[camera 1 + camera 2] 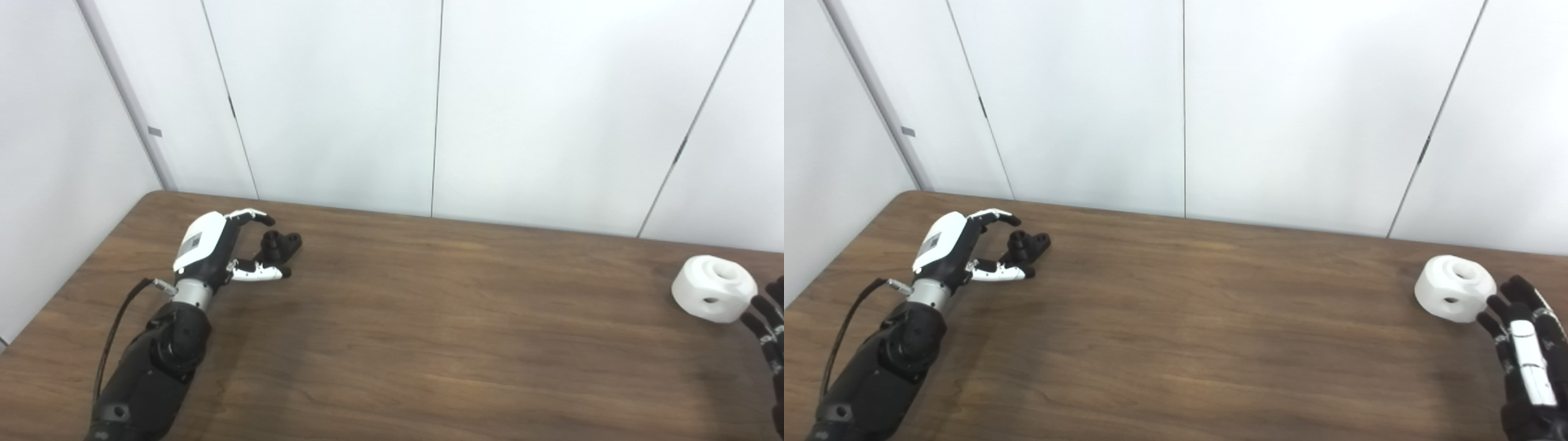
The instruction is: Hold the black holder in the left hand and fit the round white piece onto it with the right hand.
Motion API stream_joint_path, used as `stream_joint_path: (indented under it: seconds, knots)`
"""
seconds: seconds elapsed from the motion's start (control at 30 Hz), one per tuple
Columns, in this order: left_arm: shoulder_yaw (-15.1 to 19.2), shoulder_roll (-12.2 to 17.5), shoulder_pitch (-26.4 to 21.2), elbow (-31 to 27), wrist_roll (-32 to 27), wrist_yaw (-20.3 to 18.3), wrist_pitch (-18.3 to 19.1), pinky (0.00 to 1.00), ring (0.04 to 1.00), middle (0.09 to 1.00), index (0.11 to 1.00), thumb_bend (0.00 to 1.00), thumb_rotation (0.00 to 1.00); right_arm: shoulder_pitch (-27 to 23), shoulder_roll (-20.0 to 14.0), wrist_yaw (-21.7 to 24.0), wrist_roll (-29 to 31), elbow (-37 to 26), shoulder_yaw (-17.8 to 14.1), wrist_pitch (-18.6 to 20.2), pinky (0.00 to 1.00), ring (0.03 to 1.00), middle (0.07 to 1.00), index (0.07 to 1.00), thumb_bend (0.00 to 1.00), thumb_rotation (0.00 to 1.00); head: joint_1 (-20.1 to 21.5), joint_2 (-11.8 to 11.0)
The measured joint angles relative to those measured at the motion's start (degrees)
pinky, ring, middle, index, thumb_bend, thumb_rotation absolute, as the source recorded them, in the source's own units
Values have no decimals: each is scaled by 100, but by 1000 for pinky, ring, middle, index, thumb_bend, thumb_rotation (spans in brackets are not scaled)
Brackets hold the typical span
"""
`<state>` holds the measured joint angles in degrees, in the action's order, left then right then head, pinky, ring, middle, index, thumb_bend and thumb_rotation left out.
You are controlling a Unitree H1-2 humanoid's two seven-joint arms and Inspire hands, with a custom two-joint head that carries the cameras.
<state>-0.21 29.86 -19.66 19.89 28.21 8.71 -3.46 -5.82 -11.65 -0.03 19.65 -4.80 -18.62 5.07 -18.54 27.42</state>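
The small black holder (280,245) lies on the brown table (429,331) at the far left. My left hand (214,248) reaches it from the left, open, with fingers above and thumb below the holder, close around it but not closed on it. The round white piece (1455,288), with a hole on top and one in its side, rests at the far right of the table. My right hand (1522,343) is open just right of and in front of the piece, fingertips almost at its edge; the left eye view shows only its fingertips.
White wall panels (429,104) stand right behind the table's far edge. The table's left edge runs diagonally beside my left arm (153,361). Bare wood stretches between the two hands.
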Motion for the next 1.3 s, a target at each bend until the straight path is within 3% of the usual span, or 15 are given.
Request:
stream_joint_path:
  seconds: [0.17,0.27,0.3,0.6,0.87,1.3]
  knots:
    - [-9,-1,0,3,74,31,0,755,834,811,740,1000,211,0,-2,-1,-29,18,2,2,876,893,898,850,375,587,-26,18]
    - [-46,-1,-7,23,223,66,15,760,841,834,783,1000,262,0,-2,-2,-34,-2,2,6,874,897,902,855,372,595,-26,9]
    - [-54,-1,-11,33,261,68,29,779,863,862,829,1000,321,0,-2,-2,-36,-21,2,8,887,899,902,857,367,596,-26,9]
    - [-47,-1,-130,125,311,64,443,818,927,917,932,1000,452,17,-4,-4,-42,-55,-1,11,863,885,886,841,353,594,-44,-44]
    - [-47,0,-134,192,309,64,479,817,926,911,922,1000,454,35,-4,-3,-77,-47,-1,6,887,899,896,850,366,604,-53,-26]
    - [-257,177,-129,243,353,-81,478,815,905,881,847,1000,358,40,-2,-21,-91,-211,10,131,839,877,885,841,349,590,9,61]
